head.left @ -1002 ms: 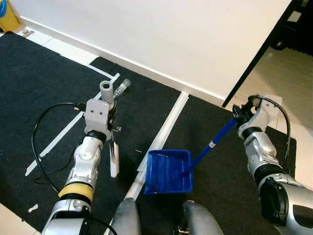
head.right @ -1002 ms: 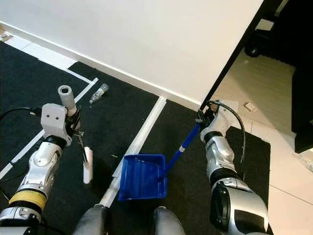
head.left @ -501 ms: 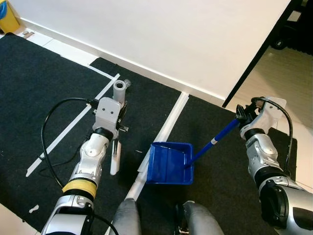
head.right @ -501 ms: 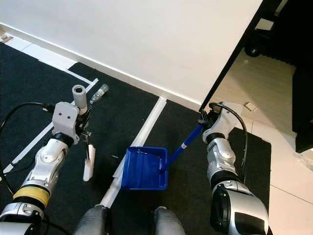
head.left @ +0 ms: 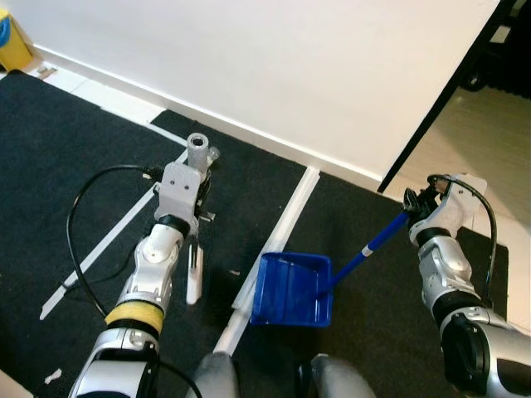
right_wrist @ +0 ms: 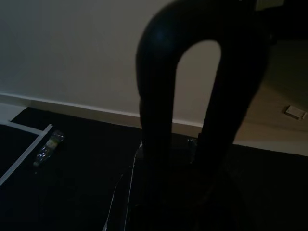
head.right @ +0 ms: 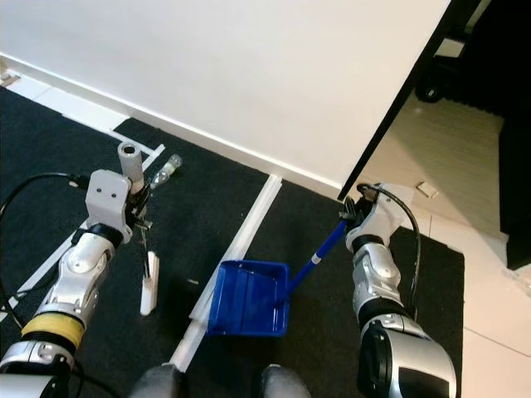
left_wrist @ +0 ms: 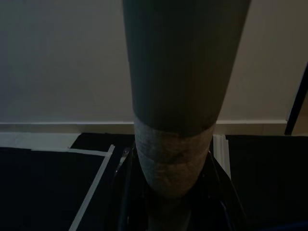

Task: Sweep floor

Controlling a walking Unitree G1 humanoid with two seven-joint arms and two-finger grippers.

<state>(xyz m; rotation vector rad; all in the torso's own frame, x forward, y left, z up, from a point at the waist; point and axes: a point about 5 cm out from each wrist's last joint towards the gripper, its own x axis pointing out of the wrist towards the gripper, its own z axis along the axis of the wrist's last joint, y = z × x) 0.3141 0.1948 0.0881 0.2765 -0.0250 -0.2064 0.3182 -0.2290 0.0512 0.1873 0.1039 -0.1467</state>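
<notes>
While the right tool (head.left: 412, 209) is gripping the dustpan (head.left: 292, 289) handle to catch debris, the left tool (head.left: 192, 217) is clamping the broom (head.left: 193, 274) upright, ready to push.

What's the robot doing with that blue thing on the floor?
It is sweeping up. The right gripper holds the long handle of a blue dustpan, which sits on the black mat near its feet. The left gripper holds a broom by its grey handle, with the white head down on the mat beside the dustpan. A small plastic bottle lies farther off, near the wall.
</notes>
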